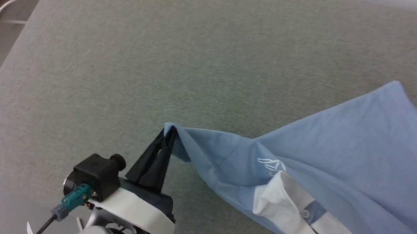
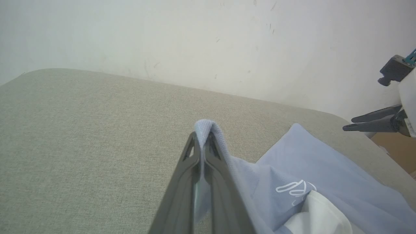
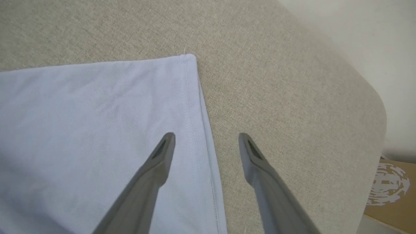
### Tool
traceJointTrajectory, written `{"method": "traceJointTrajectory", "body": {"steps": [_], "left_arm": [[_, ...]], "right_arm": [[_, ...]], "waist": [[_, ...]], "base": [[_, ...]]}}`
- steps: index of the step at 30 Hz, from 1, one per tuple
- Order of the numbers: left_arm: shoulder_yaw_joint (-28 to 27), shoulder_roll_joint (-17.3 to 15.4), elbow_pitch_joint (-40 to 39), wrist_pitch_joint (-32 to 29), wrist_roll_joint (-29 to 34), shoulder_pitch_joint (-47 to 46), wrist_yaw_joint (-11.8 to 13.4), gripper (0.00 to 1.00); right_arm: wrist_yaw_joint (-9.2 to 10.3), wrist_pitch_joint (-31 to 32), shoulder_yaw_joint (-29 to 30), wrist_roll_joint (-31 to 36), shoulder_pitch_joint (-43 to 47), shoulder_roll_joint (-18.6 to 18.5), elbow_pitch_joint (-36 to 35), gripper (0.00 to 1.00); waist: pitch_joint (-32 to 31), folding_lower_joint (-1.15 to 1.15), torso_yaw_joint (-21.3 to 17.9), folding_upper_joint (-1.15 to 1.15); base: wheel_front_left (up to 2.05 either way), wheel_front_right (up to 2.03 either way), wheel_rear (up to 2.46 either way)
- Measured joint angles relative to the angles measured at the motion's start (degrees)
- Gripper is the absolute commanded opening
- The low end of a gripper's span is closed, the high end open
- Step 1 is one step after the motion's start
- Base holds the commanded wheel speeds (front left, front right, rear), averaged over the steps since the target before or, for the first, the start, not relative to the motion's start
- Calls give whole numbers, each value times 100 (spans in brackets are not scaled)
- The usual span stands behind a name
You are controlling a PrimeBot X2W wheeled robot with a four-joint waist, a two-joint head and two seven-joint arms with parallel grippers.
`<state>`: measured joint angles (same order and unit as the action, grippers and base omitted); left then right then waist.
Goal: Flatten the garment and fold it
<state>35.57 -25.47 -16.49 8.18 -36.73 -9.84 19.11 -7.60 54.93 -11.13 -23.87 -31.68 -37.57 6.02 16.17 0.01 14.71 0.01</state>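
Observation:
The garment (image 1: 342, 153) is a light blue polo shirt with a white collar (image 1: 291, 205) and a small white logo (image 1: 271, 164), spread over the right side of a grey cushioned surface (image 1: 199, 55). My left gripper (image 1: 169, 130) is shut on a pinched fold of its blue fabric (image 2: 206, 128), pulling it into a peak to the left. My right gripper (image 3: 206, 143) stands open above the garment's hemmed corner (image 3: 187, 65), its fingers astride the side edge with nothing between them. The right gripper's fingers (image 2: 373, 122) also show at the right of the left wrist view.
The grey surface has a rounded left edge (image 1: 1, 85) with floor and a white cable (image 1: 13, 2) beyond. A pale wall (image 2: 195, 39) rises behind it. A brown cardboard box (image 3: 393, 191) stands past the surface's right corner.

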Motion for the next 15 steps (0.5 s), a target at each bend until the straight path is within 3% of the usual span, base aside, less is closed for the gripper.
{"method": "traceJointTrajectory", "body": {"steps": [9,15], "left_arm": [[211,267,123,113,10,-118,-142,0],[299,366,252,153,10,-134,-192,0]], "right_arm": [[-1,-332,-536,334,-716,-97,1462,100],[7,-606,-634,341,-935,-158,1954,100]], "waist": [[410,-1,665,0],[647,-2,956,0]], "base": [[0,0,0],[0,0,0]]}}
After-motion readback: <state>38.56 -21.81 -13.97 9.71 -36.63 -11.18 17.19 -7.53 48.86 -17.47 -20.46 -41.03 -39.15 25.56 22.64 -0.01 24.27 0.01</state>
